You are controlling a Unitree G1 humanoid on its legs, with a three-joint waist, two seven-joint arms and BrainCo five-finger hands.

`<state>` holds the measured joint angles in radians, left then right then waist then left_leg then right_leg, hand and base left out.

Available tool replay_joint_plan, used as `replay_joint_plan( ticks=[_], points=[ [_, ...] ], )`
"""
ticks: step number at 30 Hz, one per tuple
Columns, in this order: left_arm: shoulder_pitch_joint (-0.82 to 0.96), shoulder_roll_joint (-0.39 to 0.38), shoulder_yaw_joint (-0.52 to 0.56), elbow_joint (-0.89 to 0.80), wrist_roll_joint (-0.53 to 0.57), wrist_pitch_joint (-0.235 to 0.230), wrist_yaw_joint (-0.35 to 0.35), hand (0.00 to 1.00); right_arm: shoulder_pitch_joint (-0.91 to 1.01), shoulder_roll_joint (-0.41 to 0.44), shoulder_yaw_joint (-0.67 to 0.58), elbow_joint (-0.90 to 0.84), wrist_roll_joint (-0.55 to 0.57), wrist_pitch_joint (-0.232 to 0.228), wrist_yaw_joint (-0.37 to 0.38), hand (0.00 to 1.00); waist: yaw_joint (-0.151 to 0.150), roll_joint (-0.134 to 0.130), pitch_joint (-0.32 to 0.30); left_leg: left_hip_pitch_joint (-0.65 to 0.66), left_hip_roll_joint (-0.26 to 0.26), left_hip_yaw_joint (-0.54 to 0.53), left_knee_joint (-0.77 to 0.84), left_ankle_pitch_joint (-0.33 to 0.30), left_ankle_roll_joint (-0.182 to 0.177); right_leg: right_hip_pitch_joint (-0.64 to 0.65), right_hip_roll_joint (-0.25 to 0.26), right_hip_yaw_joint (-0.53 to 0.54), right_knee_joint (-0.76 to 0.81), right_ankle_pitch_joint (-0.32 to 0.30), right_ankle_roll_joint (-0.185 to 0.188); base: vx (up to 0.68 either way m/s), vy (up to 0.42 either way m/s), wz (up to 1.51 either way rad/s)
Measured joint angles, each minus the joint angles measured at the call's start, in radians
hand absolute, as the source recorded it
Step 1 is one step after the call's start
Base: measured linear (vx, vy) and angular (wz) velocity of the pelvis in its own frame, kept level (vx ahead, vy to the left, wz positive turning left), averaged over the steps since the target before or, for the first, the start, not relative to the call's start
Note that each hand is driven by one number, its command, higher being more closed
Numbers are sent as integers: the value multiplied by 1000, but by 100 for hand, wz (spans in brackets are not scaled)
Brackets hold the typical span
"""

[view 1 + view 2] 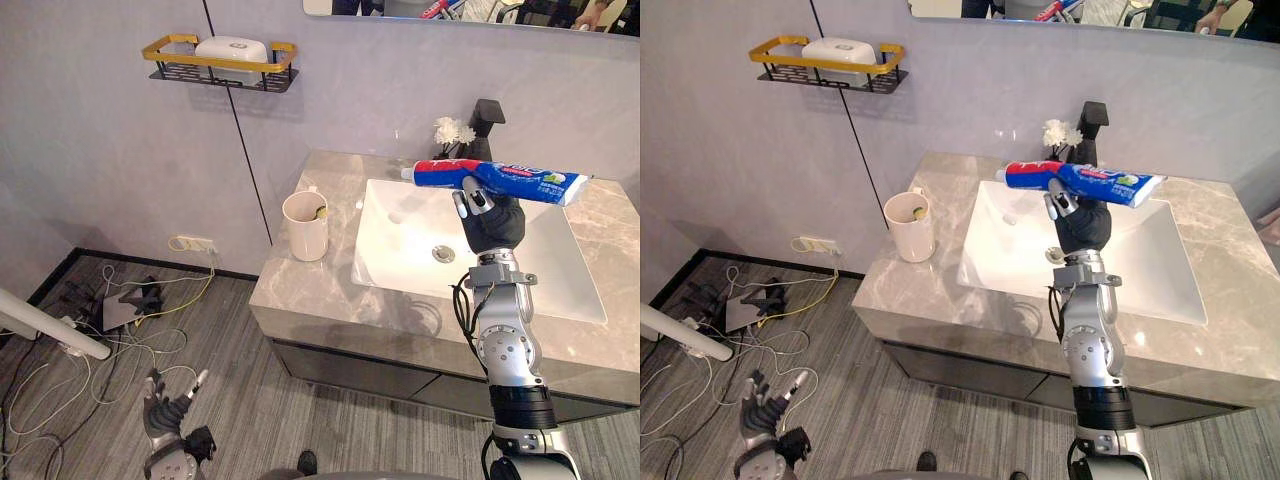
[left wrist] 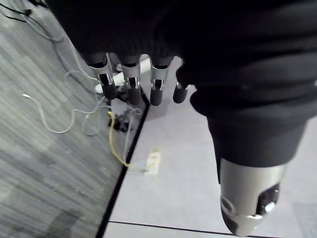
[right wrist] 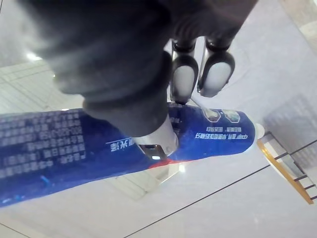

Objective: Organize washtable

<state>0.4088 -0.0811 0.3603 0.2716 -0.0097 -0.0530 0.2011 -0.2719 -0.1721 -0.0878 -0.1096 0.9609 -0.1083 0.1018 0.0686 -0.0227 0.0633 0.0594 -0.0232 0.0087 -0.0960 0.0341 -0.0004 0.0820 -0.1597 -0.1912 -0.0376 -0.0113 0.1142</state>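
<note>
Toothpaste (image 1: pixel 500 180) gripped in your right hand (image 1: pixel 492 222), left hand (image 1: pixel 160 415) slack; next likely swing it to the cup (image 1: pixel 305 228) at nine o'clock.

Rows of white characters and small printed panels run along the blue toothpaste tube (image 3: pixel 49 148), seen upside down in the right wrist view; none can be read with certainty.

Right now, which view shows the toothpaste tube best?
The left eye view: the whole toothpaste tube shows, cap to crimp, held in the right hand above the sink. The right eye view matches; the right wrist view gives part of it, close.
</note>
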Motion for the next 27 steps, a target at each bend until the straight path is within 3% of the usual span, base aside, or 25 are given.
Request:
replay_joint_plan(
  ticks=[9,16,23,27],
  points=[
    [-23,15,-88,272,3,20,-37,0,-1,-3,26,51,-3,1,-20,100,2,-15,-8,-3,3,-4,1,2,-2,-1,3,-1,0,0,0,-13,-9,1],
    [-46,67,-122,344,3,22,-49,0,-23,-24,53,99,-22,4,-69,100,3,-25,-7,-10,6,-4,1,4,-4,-8,6,0,0,0,0,0,0,0],
    [-60,95,-133,388,3,22,-48,0,-167,-39,102,173,-19,8,-97,100,6,-31,-4,-11,6,-8,1,6,-1,-6,6,-3,0,0,0,0,0,0],
    [-62,96,-137,389,2,22,-48,0,-239,-79,141,188,-16,11,-105,100,23,-32,-4,-12,6,-10,1,6,-1,-6,6,-4,0,0,0,0,0,0]
  ],
)
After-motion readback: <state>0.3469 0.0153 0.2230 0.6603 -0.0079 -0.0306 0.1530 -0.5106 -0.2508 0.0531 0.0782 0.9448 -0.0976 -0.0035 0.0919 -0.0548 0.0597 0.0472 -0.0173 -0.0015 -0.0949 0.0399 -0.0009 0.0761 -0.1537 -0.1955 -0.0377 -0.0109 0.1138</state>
